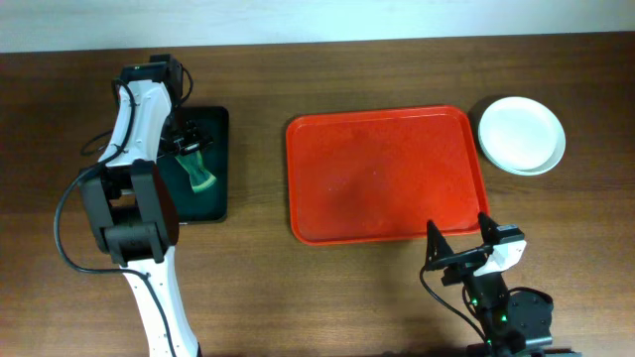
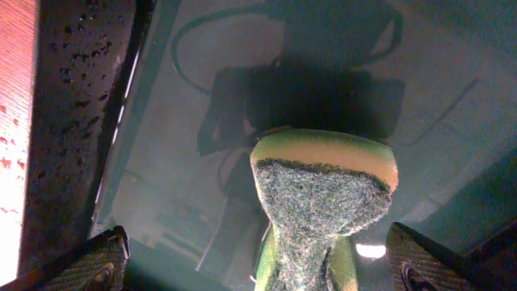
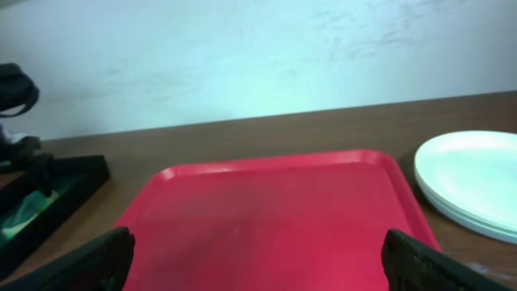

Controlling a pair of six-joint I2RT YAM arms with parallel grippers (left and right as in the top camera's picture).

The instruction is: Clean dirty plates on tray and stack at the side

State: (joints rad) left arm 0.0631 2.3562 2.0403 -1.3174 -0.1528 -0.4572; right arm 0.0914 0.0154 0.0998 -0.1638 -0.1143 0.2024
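The plates are stacked at the table's back right, off the tray; the top one is white point(image 1: 522, 134), and the stack shows in the right wrist view point(image 3: 477, 182). The red tray point(image 1: 382, 174) holds nothing and shows in the right wrist view point(image 3: 266, 218). My right gripper point(image 1: 458, 233) is open and empty at the tray's front edge point(image 3: 258, 250). My left gripper point(image 1: 189, 149) is open over the black tray, its fingers wide on either side of the green sponge point(image 2: 323, 194), not touching it point(image 2: 258, 263).
The small black tray point(image 1: 213, 198) sits left of the red tray, wet, with the green sponge point(image 1: 198, 174) in it. It also shows in the left wrist view point(image 2: 81, 121) and the right wrist view point(image 3: 73, 174). Brown tabletop lies between the trays.
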